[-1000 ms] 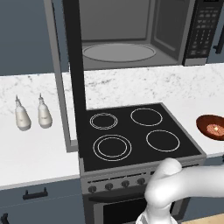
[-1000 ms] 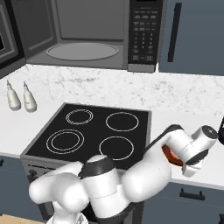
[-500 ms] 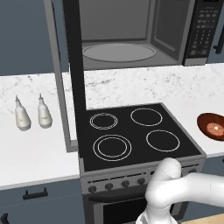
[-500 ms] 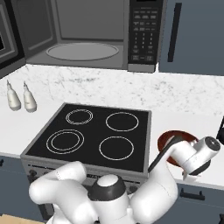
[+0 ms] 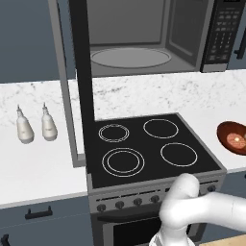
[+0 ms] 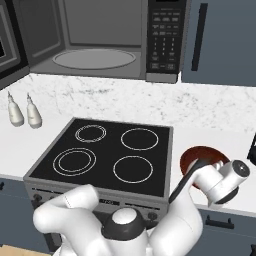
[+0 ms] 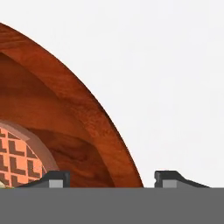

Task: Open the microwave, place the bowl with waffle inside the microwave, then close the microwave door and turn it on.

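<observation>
The gripper (image 7: 112, 178) has dropped onto the bowl's (image 7: 65, 131) rim, jaws narrowing.

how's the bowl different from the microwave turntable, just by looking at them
The bowl is glossy reddish-brown; the turntable is flat matte grey. The bowl sits on the white counter right of the stove, while the turntable lies inside the open microwave. The bowl holds a waffle; the turntable carries nothing. Both are round.

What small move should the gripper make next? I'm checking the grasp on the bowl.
Probably close the jaws. In the hand view the gripper straddles the rim of the bowl, one fingertip inside near the waffle, one outside, and the microwave already stands open.
</observation>
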